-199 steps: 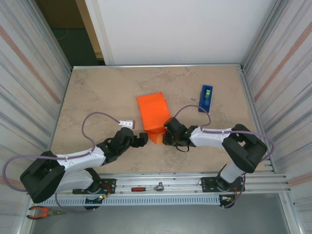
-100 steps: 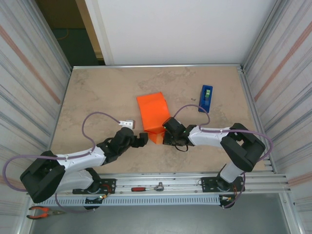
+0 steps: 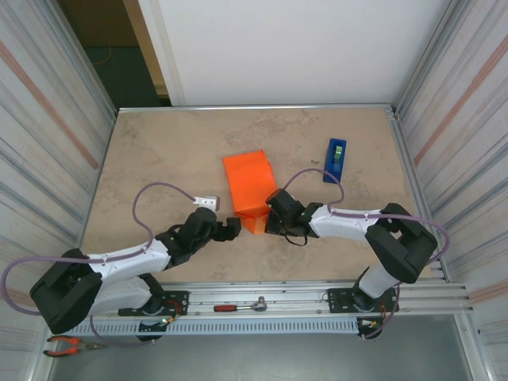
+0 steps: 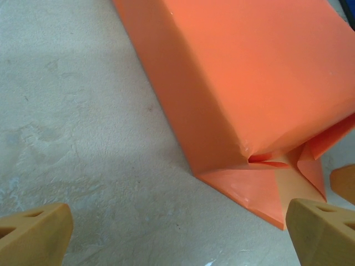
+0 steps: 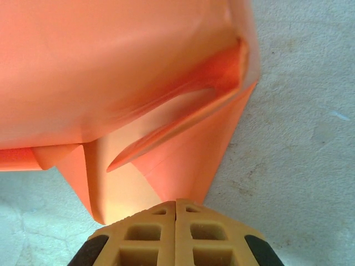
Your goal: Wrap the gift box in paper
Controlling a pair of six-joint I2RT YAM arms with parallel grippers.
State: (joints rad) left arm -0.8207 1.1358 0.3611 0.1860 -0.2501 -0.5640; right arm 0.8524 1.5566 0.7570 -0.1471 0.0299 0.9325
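Right gripper [image 5: 176, 206] is closed at the flap tip, pinch unclear, at 6 o'clock of the paper [image 3: 248, 181], which hides the gift box at the middle of the counter [image 3: 159, 151]. Left gripper [image 3: 231, 226] gapes empty at 7 o'clock. Thin, light and probably tear-prone: pinch flap edges gently.

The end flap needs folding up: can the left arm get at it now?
Probably yes: the left gripper hangs open just short of the end flap, with bare table between them. The shut right gripper at the flap's tip might crowd it.
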